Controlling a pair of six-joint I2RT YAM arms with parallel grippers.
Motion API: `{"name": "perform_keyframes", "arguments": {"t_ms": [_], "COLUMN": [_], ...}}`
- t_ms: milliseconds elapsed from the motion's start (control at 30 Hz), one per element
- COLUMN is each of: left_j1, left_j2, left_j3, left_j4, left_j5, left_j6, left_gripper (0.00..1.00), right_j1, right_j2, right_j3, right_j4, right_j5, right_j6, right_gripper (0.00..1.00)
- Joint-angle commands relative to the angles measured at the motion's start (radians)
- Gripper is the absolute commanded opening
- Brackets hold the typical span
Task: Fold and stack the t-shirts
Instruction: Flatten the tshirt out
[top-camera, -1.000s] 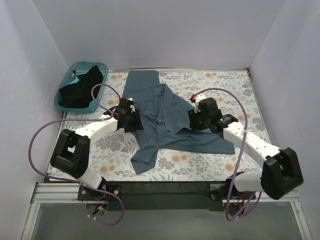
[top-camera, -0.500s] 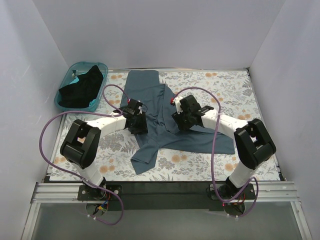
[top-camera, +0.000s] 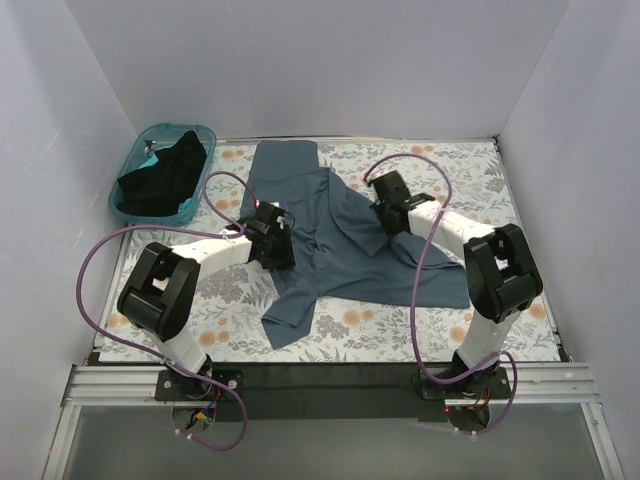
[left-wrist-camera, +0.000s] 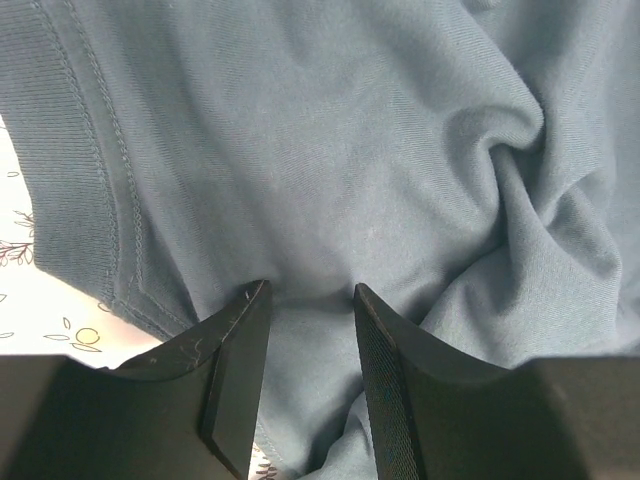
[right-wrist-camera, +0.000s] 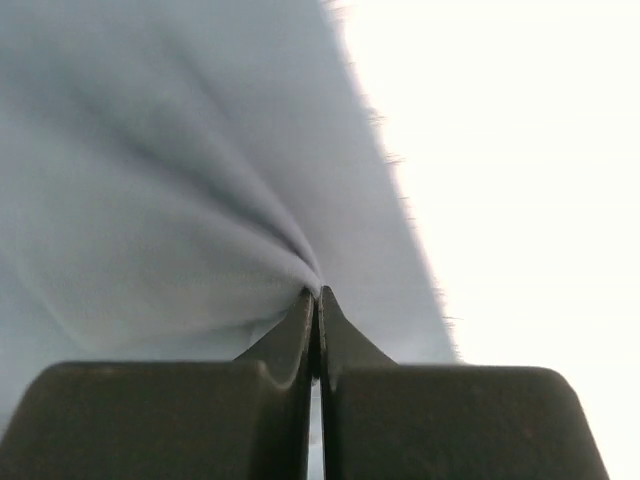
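A slate blue-grey t-shirt (top-camera: 330, 225) lies crumpled and spread over the middle of the floral table. My left gripper (top-camera: 282, 248) rests on its left side by the ribbed hem; in the left wrist view its jaws (left-wrist-camera: 311, 290) stand open, pressed down on the blue-grey t-shirt (left-wrist-camera: 330, 150) with a fold lying between them. My right gripper (top-camera: 390, 222) is at the shirt's right part. In the right wrist view it (right-wrist-camera: 316, 292) is shut on a pinch of the cloth (right-wrist-camera: 180, 200), with creases radiating from the tips. A black t-shirt (top-camera: 160, 178) lies in the basket.
The teal plastic basket (top-camera: 127, 168) stands at the back left corner. White walls enclose the table (top-camera: 460, 170) on three sides. Purple cables (top-camera: 425, 270) loop from both arms over the cloth and table.
The right gripper has moved back and to the right across the shirt and has shut on the cloth. The left gripper has stayed in place, its jaws a little narrower.
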Motion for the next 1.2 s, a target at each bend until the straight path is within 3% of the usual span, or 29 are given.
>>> {"name": "perform_keyframes", "arguments": {"t_ms": [0, 67, 133, 167, 267, 500, 667, 833, 1167], "left_j1": [0.014, 0.021, 0.021, 0.024, 0.027, 0.09, 0.182, 0.199, 0.225], "left_j2": [0.009, 0.002, 0.003, 0.003, 0.014, 0.091, 0.225, 0.322, 0.273], "left_j3": [-0.044, -0.044, -0.041, -0.037, -0.031, 0.068, 0.264, 0.419, 0.36], "left_j4": [-0.081, -0.081, -0.084, -0.087, -0.086, -0.107, -0.159, -0.202, -0.178], "left_j5": [-0.09, -0.091, -0.097, -0.097, -0.1, -0.131, -0.178, -0.218, -0.251], "left_j6": [0.024, 0.032, 0.038, 0.039, 0.042, 0.105, 0.186, 0.237, 0.245], "left_gripper": [0.38, 0.38, 0.38, 0.38, 0.39, 0.39, 0.4, 0.4, 0.42], "right_j1": [-0.206, -0.3, -0.415, -0.435, -0.438, -0.344, -0.23, -0.191, -0.182], "right_j2": [0.016, 0.029, 0.036, 0.034, 0.011, -0.134, -0.256, -0.303, -0.386], "right_j3": [0.14, 0.201, 0.258, 0.266, 0.277, 0.076, -0.115, -0.248, -0.458], "right_j4": [0.005, -0.056, -0.081, -0.084, -0.084, -0.057, -0.009, 0.013, -0.016], "right_j5": [0.31, 0.329, 0.258, 0.244, 0.183, -0.023, -0.168, -0.332, -0.362], "right_j6": [0.096, 0.241, 0.291, 0.307, 0.272, 0.291, 0.318, 0.364, 0.422], "right_gripper": [0.01, 0.02, 0.21, 0.43, 0.57, 0.59, 0.59, 0.58, 0.58]}}
